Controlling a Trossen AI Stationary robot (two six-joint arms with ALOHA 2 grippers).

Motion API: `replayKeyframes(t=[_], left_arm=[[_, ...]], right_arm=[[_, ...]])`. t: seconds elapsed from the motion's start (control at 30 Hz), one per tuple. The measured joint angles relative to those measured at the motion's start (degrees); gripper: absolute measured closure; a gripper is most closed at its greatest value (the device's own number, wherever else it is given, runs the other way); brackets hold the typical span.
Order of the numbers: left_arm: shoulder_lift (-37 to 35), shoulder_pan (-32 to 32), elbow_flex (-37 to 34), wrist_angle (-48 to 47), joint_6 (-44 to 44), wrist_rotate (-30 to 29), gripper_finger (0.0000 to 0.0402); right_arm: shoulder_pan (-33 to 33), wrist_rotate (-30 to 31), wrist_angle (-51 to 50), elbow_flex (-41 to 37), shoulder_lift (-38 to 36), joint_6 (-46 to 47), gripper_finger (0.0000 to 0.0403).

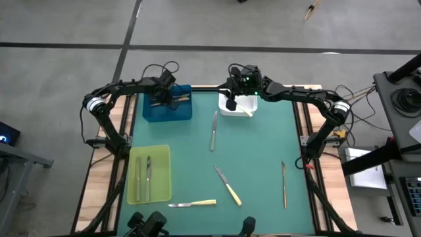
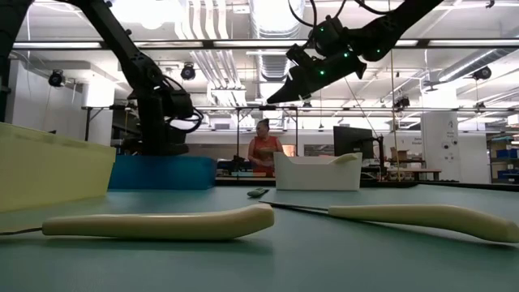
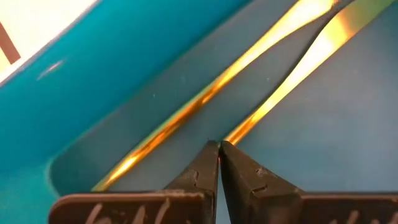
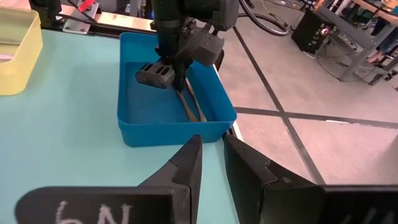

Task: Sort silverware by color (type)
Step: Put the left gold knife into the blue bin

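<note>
My left gripper [image 1: 161,99] is shut and points down inside the blue tray [image 1: 181,113] at the far left. Its tips [image 3: 219,144] stand just over two slim metal utensils [image 3: 186,112] [image 3: 292,68] lying side by side on the tray floor. My right gripper [image 1: 231,103] hangs above the white tray [image 1: 238,109], its fingers [image 4: 211,158] a narrow gap apart with nothing between them. A pale-handled knife [image 1: 247,111] leans in the white tray. Two grey utensils [image 1: 143,176] lie in the yellow-green tray [image 1: 161,191]. My left gripper's shut fingertips [image 3: 211,155] come from above onto the near end of one utensil [image 3: 239,130] in the blue tray. I cannot tell whether they touch it. Both utensils lie flat on the tray floor.
Loose silverware lies on the green mat: a grey piece [image 1: 214,130] at the middle, two pale-handled knives [image 1: 228,187] [image 1: 194,204] near the front, another slim piece [image 1: 283,184] at the right. A person [image 2: 263,148] stands far behind the table.
</note>
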Motion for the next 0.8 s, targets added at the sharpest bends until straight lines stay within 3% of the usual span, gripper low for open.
replayKeyframes(t=[0.57,0.8], left_arm=[[-0.65,-0.07,0.22,-1.4,2.95,-0.18,0.0402],[-2.7,-0.22,0.37,-3.66,13.47,2.81,0.0402]], right_arm=[[0.0,0.0,0.0,0.0,0.01,0.02,0.0344],[0.0,0.0,-0.06,0.0,0.02,0.01,0.0344]])
